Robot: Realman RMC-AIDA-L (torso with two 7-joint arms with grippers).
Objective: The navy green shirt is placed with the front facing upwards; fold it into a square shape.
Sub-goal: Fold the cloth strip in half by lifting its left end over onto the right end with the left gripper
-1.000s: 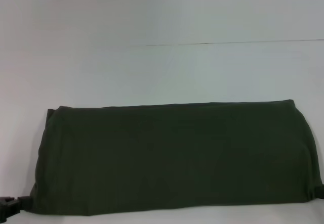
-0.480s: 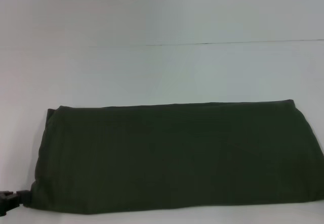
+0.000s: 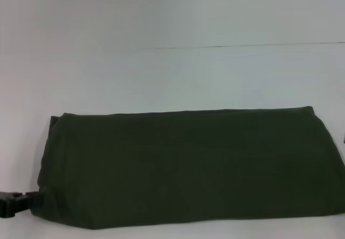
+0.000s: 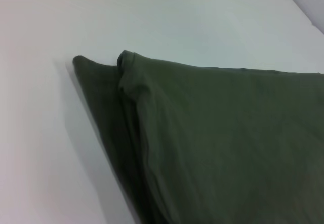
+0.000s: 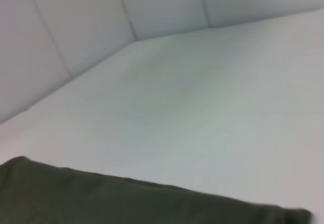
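Now we see the navy green shirt [image 3: 188, 166] lying on the white table [image 3: 178, 77] as a long, wide band, folded over with its plain side up and no lettering showing. It fills the near part of the head view, and its right end runs off the edge of that picture. Our left gripper [image 3: 16, 204] sits at the shirt's near left corner, touching or just beside the cloth; it is clenched. In the left wrist view the shirt's end [image 4: 212, 143] shows two stacked layers with a rolled edge. Our right gripper is out of sight; its wrist view shows only a strip of shirt [image 5: 126, 201] on the table.
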